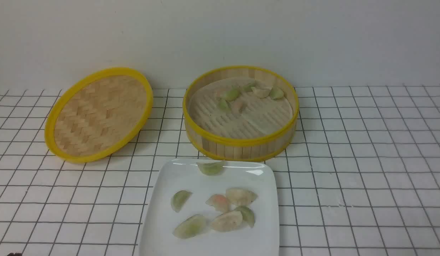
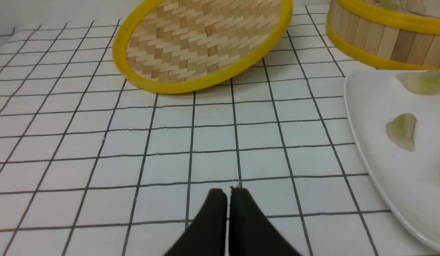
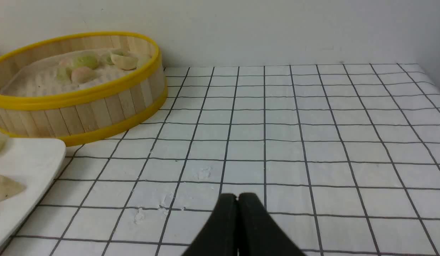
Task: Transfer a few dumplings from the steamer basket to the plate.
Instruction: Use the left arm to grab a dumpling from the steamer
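The steamer basket [image 1: 241,142] stands at the back centre with several dumplings [image 1: 231,94] on the far part of its slatted floor. The white plate [image 1: 159,227] lies in front of it and holds several dumplings [image 1: 227,221], one [image 1: 210,168] at its far rim. Neither gripper shows in the front view. My left gripper [image 2: 228,192] is shut and empty, low over the tablecloth left of the plate [image 2: 369,167]. My right gripper [image 3: 237,196] is shut and empty, over the tablecloth right of the plate [image 3: 31,160] and the basket [image 3: 99,106].
The flat woven lid [image 1: 99,113] with a yellow rim leans tilted at the back left and shows in the left wrist view [image 2: 202,42]. A white cloth with a black grid [image 1: 365,160] covers the table. A plain wall stands behind.
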`<state>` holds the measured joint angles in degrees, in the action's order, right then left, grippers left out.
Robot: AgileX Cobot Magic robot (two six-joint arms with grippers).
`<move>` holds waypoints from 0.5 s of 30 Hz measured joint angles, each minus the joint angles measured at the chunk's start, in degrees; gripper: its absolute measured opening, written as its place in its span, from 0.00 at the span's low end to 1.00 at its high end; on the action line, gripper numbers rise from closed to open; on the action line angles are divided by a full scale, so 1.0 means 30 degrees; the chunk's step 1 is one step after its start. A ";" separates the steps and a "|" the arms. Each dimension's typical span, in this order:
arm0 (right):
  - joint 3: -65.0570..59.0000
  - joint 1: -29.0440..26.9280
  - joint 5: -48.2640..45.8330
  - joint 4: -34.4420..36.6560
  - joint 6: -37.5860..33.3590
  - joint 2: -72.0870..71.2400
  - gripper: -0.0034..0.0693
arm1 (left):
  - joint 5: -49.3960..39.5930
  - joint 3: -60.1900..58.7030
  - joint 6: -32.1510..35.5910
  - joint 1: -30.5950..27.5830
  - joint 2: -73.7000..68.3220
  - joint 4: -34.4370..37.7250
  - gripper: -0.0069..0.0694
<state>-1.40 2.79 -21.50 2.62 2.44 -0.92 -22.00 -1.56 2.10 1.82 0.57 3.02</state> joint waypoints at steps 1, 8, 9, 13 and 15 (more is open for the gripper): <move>0.0000 0.0000 0.0000 0.0000 0.0000 0.0000 0.03 | 0.0000 0.0000 0.0000 0.0000 0.0000 0.0000 0.08; 0.0000 0.0000 0.0000 0.0000 0.0000 0.0000 0.03 | 0.0000 0.0000 0.0000 0.0000 0.0000 0.0000 0.08; 0.0000 0.0000 0.0000 0.0000 0.0000 0.0000 0.03 | 0.0000 0.0000 0.0000 0.0000 0.0000 0.0000 0.08; 0.0000 0.0000 0.0000 0.0000 0.0000 0.0000 0.03 | 0.0000 0.0000 0.0000 0.0000 0.0000 -0.0240 0.08; 0.0000 0.0000 0.0000 0.0000 0.0000 0.0000 0.03 | 0.0000 0.0000 0.0000 0.0000 0.0000 -0.0603 0.08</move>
<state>-1.40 2.79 -21.50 2.62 2.44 -0.92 -22.00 -1.56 2.10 1.82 0.57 1.21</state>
